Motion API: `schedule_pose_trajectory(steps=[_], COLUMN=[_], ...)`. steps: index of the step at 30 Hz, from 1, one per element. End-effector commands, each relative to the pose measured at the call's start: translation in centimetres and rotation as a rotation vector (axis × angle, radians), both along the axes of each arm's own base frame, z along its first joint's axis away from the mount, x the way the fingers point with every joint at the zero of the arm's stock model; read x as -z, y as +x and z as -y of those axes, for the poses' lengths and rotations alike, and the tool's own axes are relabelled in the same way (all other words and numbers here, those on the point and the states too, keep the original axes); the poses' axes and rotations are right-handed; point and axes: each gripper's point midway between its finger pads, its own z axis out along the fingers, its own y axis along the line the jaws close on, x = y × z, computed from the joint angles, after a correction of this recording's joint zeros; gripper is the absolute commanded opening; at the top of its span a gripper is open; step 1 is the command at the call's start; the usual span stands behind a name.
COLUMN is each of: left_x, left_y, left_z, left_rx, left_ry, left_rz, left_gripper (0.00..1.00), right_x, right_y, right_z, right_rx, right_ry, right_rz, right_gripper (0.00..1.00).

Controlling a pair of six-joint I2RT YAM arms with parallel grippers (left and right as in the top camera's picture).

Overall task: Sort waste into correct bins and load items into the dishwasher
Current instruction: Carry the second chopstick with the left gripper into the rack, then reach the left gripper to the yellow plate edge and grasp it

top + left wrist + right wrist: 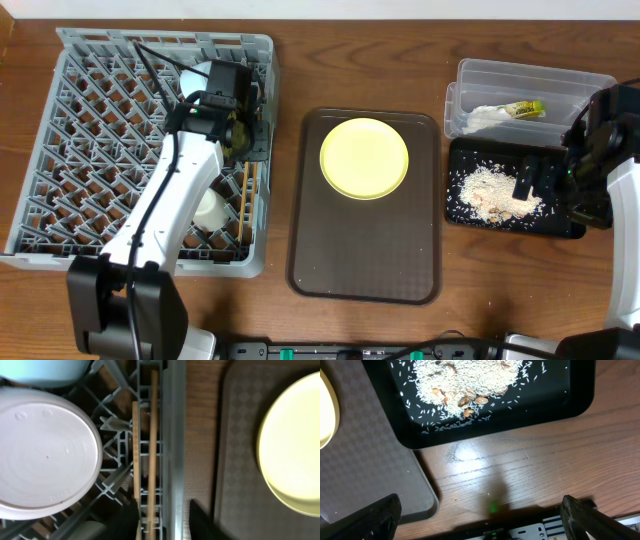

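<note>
Overhead view: a grey dish rack (pixel 160 40) fills the left of the wooden worktop (pixel 300 60), and the left arm (pixel 185 190) reaches over its right side, where a pair of chopsticks (pixel 246 200) lies along the edge row. In the middle, a yellow plate (pixel 364 157) sits on a brown serving tray (pixel 365 260), not yet loaded. At the right, a clear tub (pixel 560 80) holds a snack wrapper (pixel 527 108) and a white scrap (pixel 488 119). Just below it, a black tray (pixel 470 215) holds rice crumbs (pixel 492 192). Left wrist view: the chopsticks lie lengthwise in the rack's narrow side channel, beside a white-pinkish bowl (pixel 42 455). The left end effector (pixel 162 522) straddles their near ends with its jaws standing apart, wider than the sticks and not pinching them. This looks like the release. To do it well, lift straight up with the jaws spread so neither finger drags a stick out of the channel, then cross over the rack wall to the plate. Right wrist view: the right end effector (pixel 485 520) is spread wide and holds nothing, hovering over bare worktop just beside the black tray.
</note>
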Motion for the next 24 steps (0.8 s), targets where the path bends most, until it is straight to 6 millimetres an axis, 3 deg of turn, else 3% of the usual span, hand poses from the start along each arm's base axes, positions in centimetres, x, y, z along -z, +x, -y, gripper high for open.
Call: schedule_pose_trajectory(steps=[1,4,7,10,14,17,22,24], left_x=[-0.3,-1.2,-2.4,-3.0,-2.7,-1.5,1.6,3.9], left_y=[0.1,-0.2,-0.8,-1.3,-2.2,-3.1,-4.3,-4.2], left_z=[-0.4,0.5,3.1,6.5,11.7,16.3,21.1,22.5], left_rx=[-0.005,0.019,0.087,0.176,0.35,0.486,0.665,0.703], left_ry=[0.016,-0.003,-0.041,-0.052,-0.048,-0.048,-0.014,0.047], left_rz=[0.011,0.03,0.059,0.09,0.128,0.147,0.148,0.153], left_gripper=[0.47,0.52,0.62,0.68,0.69,0.7,0.7,0.7], right_x=[-0.8,-0.8,-0.8,-0.8,-0.8,-0.8,-0.8,-0.8], right_y=[0.1,0.1,0.2,0.2,0.2,0.2,0.2,0.2], right_z=[0.3,0.3,0.3,0.3,0.3,0.3,0.3,0.3], right_rx=[0.016,0.016,0.016,0.016,0.016,0.016,0.016,0.016], right_ry=[-0.012,-0.013,-0.013,-0.013,-0.013,-0.013,-0.013,-0.013], right_rz=[0.028,0.029,0.031,0.032,0.031,0.031,0.031,0.031], right_gripper=[0.99,0.99,0.99,0.99,0.99,0.99,0.99,0.99])
